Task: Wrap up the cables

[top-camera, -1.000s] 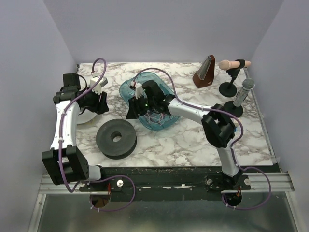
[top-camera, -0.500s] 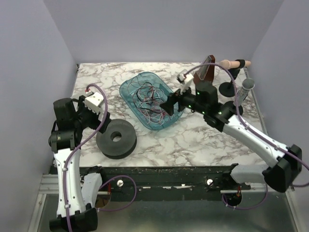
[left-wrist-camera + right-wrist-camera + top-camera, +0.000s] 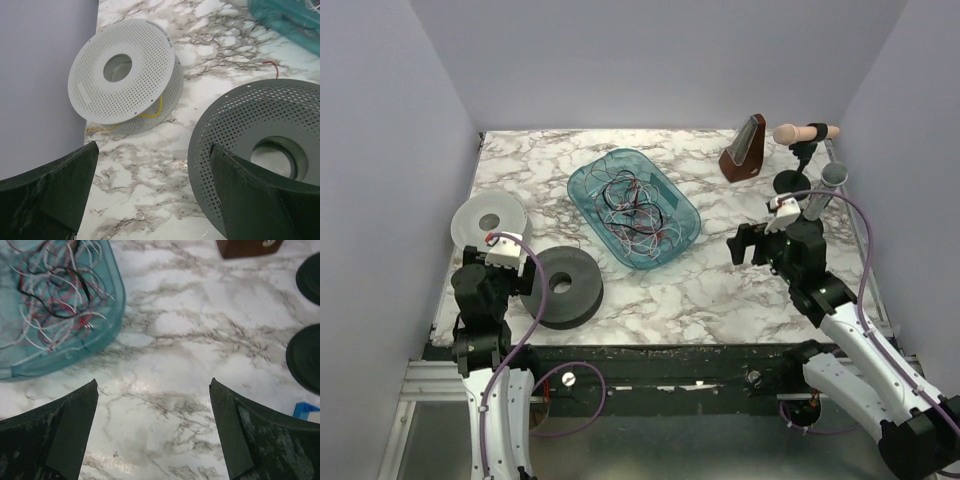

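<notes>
Cables (image 3: 56, 296) tangled in teal tray (image 3: 60, 359) ahead-left of right gripper (image 3: 153, 385), fingers apart, left gripper (image 3: 152, 150) fingers apart, grey spool (image 3: 240, 120) below right finger, white spool (image 3: 147, 87) ahead-left.

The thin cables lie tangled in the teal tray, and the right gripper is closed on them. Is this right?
No. The cables lie tangled in the teal tray, but the right gripper is open and holds nothing, as the right wrist view shows.

Left tool (image 3: 152, 150) and right tool (image 3: 153, 385), jaws spread wide, both empty.
</notes>
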`<state>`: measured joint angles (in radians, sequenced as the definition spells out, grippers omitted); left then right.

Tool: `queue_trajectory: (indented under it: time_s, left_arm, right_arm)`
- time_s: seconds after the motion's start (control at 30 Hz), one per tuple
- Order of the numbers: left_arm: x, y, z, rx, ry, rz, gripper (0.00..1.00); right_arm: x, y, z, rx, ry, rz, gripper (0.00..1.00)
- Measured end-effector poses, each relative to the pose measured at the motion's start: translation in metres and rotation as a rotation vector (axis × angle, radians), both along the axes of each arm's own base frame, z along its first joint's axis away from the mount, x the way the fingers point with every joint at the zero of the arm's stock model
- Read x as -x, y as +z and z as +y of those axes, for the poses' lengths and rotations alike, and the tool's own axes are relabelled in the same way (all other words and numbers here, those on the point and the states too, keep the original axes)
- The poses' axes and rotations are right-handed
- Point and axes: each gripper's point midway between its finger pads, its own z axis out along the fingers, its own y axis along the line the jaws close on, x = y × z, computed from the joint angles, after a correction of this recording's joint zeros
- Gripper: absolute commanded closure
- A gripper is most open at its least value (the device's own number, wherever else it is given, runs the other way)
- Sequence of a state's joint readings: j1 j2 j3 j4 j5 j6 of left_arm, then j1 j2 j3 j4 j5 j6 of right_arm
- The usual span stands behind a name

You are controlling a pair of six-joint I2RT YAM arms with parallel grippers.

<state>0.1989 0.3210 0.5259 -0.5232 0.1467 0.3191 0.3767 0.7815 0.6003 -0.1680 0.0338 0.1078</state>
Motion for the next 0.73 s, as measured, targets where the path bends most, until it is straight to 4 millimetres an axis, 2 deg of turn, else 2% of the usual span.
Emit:
queue_trajectory:
  time_s: [0.13,0.23,0.43,0.73]
  left_arm:
    - [-0.001,-0.016,0.015,-0.004,0.091,0.010,0.01]
    - [-0.004,-0.023,0.028,0.010,0.179,-0.013,0.01]
    - [-0.006,-0.033,0.034,0.031,0.227,-0.031,0.01]
    - [-0.011,-0.024,0.031,0.046,0.227,-0.076,0.01]
  right_arm:
    - [0.006,-0.040,-0.016,0.028,-0.068,0.064,0.00]
    - [0.011,-0.057,-0.026,0.039,-0.104,0.069,0.00]
    - [0.006,-0.054,-0.034,0.015,-0.156,-0.027,0.00]
    - [0.003,-0.046,-0.040,-0.003,-0.192,-0.093,0.00]
